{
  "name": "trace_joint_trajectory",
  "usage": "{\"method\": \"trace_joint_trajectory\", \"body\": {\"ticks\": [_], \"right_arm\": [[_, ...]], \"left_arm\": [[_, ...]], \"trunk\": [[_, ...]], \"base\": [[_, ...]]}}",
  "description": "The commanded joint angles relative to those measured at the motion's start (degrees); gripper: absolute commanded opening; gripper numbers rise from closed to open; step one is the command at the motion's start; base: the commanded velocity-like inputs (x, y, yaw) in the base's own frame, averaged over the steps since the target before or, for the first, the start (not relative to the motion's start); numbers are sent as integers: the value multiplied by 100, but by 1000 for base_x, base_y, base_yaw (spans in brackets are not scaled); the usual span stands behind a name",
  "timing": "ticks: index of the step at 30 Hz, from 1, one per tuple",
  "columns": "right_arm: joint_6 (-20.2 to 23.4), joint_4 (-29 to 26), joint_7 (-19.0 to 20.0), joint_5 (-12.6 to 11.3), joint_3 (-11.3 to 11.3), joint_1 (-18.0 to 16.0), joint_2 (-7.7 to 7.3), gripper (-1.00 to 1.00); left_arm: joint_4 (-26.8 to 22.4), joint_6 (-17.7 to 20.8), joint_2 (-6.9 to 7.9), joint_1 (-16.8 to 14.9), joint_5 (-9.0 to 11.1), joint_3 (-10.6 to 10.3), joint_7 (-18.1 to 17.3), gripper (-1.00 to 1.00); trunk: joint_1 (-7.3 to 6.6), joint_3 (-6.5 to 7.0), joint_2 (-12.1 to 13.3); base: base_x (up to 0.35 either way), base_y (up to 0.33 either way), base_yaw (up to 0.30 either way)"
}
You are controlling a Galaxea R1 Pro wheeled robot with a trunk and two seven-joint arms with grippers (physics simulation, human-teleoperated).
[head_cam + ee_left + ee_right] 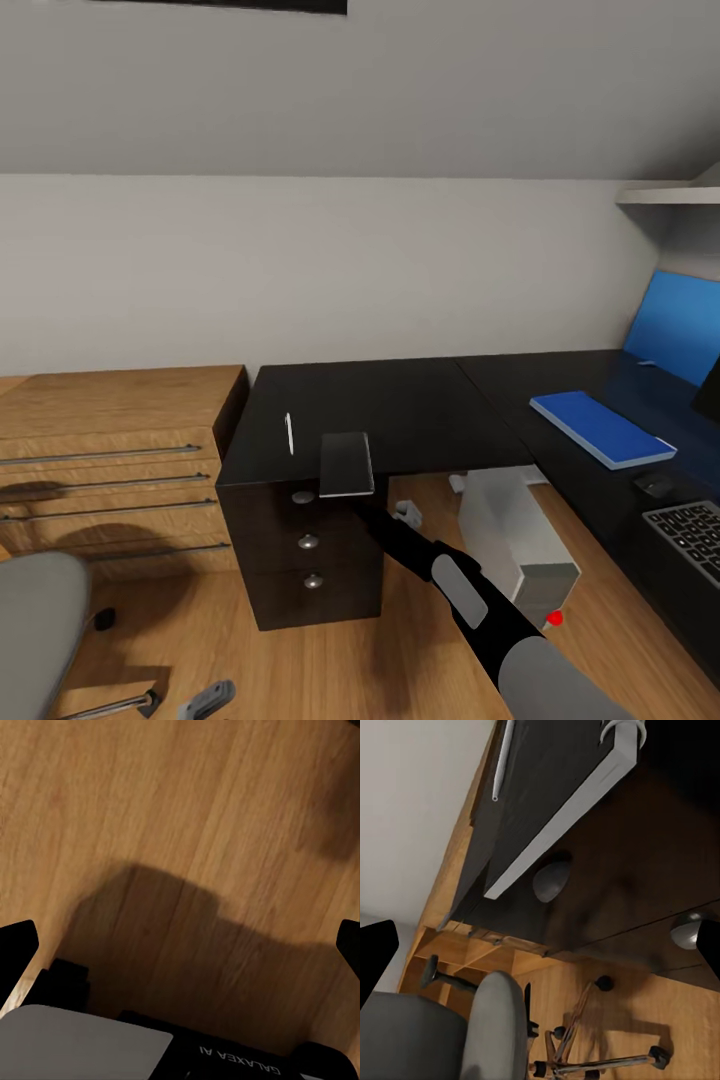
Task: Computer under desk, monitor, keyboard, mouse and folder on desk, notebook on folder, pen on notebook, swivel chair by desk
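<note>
1. Notebook [346, 464] lying on the drawer unit top, right gripper [352, 490] empty, jaws wide open, over the drawer unit [300, 545] front edge.
2. Pen [290, 434] just beyond on the top.
3. Left gripper: aperture can't tell.

You're seeing the keyboard [690, 538] and monitor [708, 388] getting cut off by the head view's right edge, swivel chair [35, 630] by the left. Your right gripper's jaws are open and empty.
</note>
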Motion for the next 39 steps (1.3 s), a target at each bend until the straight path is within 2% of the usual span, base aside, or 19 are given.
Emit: {"method": "trace_joint_trajectory", "body": {"ticks": [1, 25, 39], "right_arm": [[29, 1, 2, -52, 6, -4, -1, 100], [29, 9, 1, -52, -1, -4, -1, 100], [28, 34, -24, -58, 7, -4, 4, 100]], "left_arm": [[-9, 25, 1, -2, 61, 1, 44, 100], [-7, 11, 5, -2, 69, 7, 36, 100], [-7, 11, -4, -2, 70, -1, 26, 100]], "trunk": [[-1, -5, -3], [-1, -5, -3], [-1, -5, -3]], "base": [[3, 0, 0], [66, 0, 0], [85, 103, 0]]}}
